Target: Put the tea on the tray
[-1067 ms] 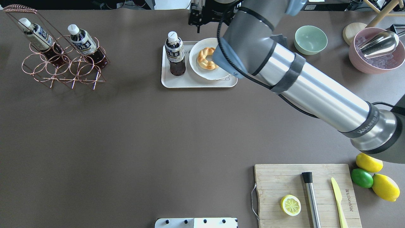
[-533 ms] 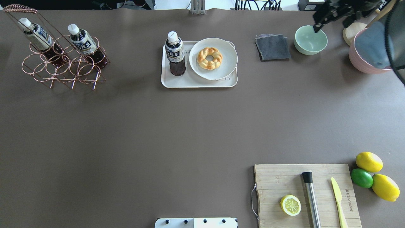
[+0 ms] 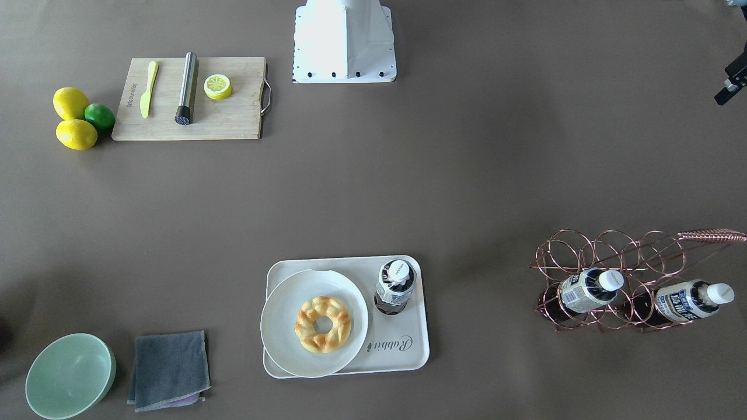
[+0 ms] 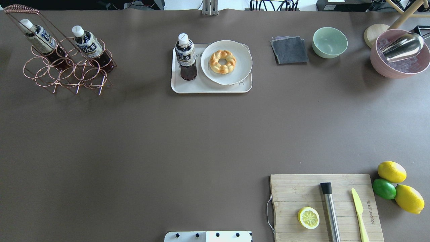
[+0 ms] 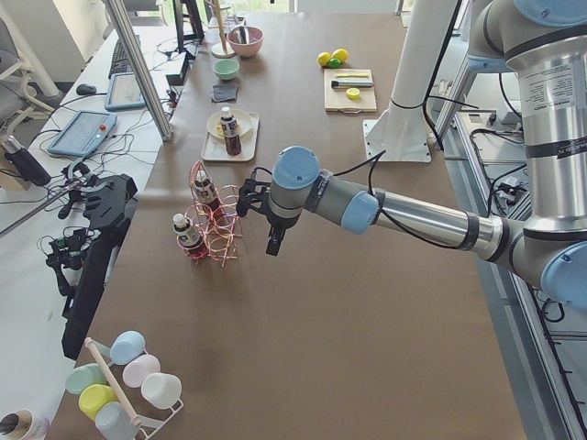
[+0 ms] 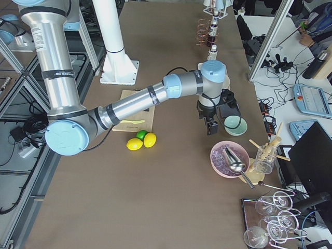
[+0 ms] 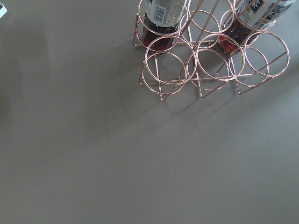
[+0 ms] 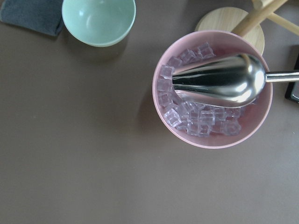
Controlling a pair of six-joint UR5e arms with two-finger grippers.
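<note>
Having swung off the tray point(image 4: 201, 88), the right gripper point(image 6: 211, 127) is hovering by the green bowl point(image 4: 330, 42), wisely staying clear of the standing tea point(image 4: 185, 57); it, like the left gripper, is open and empty.

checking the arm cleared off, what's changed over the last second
The right arm swung away from over the cream-white rectangular plastic tray toward the robot's right, leaving the overhead view. Nothing visibly gripped or released. The clear plastic tea bottle stays upright on it; the rest unmoved.
</note>
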